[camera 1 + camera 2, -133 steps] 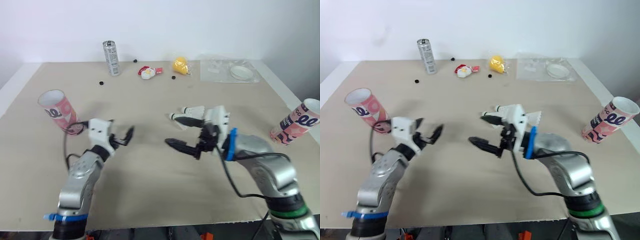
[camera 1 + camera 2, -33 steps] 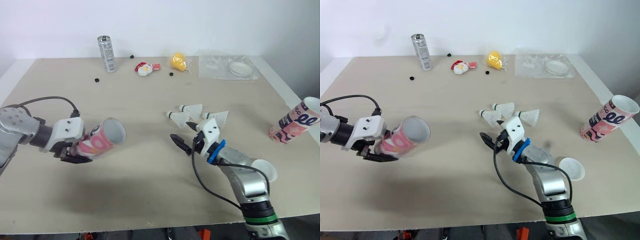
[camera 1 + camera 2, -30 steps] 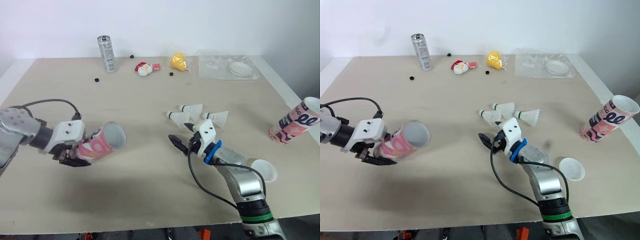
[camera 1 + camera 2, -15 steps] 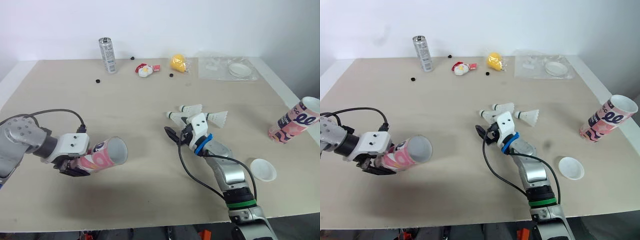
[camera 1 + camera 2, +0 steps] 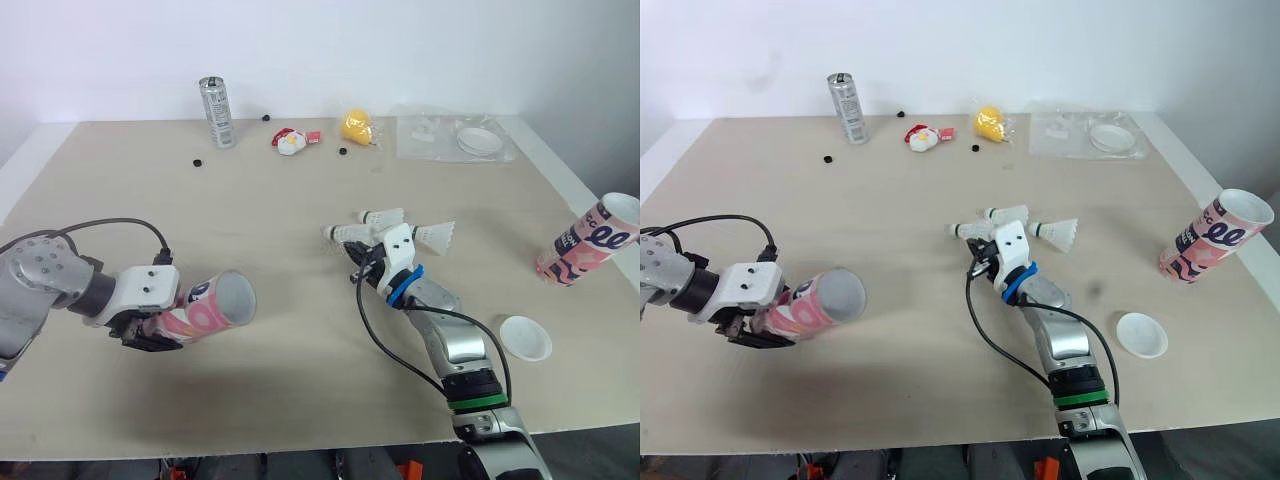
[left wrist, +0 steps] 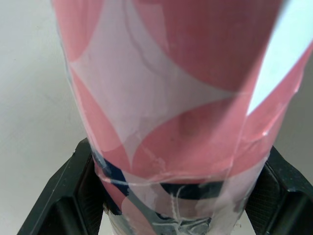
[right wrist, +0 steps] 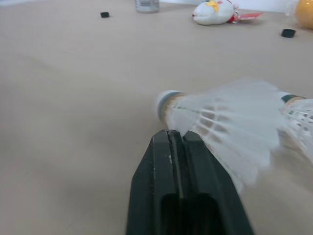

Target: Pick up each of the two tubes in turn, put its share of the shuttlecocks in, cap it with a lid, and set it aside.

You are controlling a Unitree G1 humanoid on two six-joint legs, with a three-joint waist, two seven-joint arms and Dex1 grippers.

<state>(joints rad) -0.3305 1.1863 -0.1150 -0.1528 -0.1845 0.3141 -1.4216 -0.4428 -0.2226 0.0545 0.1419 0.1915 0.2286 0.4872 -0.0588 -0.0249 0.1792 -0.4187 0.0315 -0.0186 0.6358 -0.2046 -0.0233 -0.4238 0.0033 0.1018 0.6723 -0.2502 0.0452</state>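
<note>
Now, over the table (image 5: 280, 190), our left gripper (image 5: 160, 318) clamps the light, crushable tube (image 5: 205, 308) near its base. Our right gripper (image 7: 172, 139) is pressed closed against a fragile shuttlecock (image 7: 220, 122); we cannot tell whether it pinches the feathers. We judge the cork the safer hold.

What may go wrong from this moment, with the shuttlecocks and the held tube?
The right gripper looks shut against the feathers of the nearest shuttlecock, so it may push it away instead of gripping it. The left gripper holds the tube at a slant, mouth raised, so a shuttlecock might catch on the rim of its open mouth.
</note>
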